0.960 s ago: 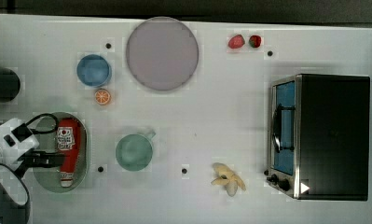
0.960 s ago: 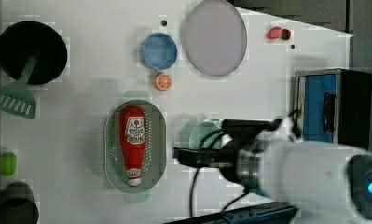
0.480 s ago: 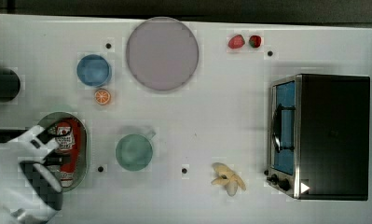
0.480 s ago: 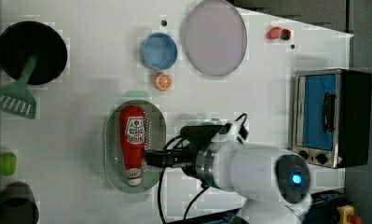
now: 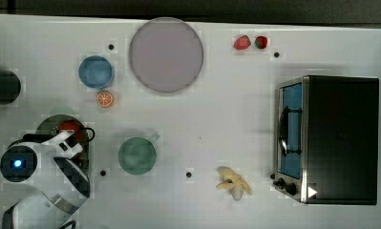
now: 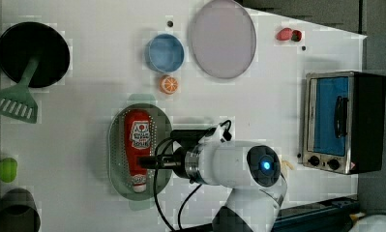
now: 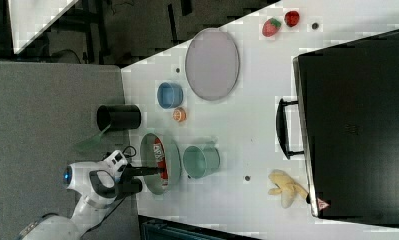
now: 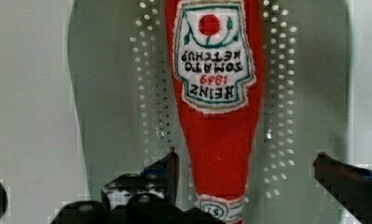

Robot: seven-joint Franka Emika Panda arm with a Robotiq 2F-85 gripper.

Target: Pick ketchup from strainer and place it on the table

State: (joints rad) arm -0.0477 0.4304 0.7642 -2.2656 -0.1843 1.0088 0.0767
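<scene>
The ketchup (image 6: 138, 139), a red squeeze bottle with a white label, lies lengthwise in the pale green strainer (image 6: 114, 150) on the white table (image 6: 84, 77). My gripper (image 6: 145, 162) hangs open over the bottle's narrow cap end. In the wrist view the ketchup (image 8: 216, 116) lies between the two dark fingers (image 8: 167, 171), one on each side of its neck, over the strainer's perforated bottom (image 8: 127, 93). From the right view, the gripper (image 7: 154, 171) reaches over the strainer (image 7: 171, 161) and ketchup (image 7: 158, 149). In the top view my arm covers most of the strainer (image 5: 47, 126); a bit of red ketchup (image 5: 69, 128) shows.
A green mug (image 5: 137, 155) stands just to the top view's right of the strainer. An orange slice (image 5: 104, 98), blue bowl (image 5: 96, 72) and grey plate (image 5: 165, 55) lie beyond. A banana (image 5: 233, 182), toaster oven (image 5: 331, 138) and strawberries (image 5: 249, 42) are far off. Bare table lies between mug and banana.
My arm has come down over the strainer, and the open gripper now straddles the bottle's cap end. The ketchup has not moved.
</scene>
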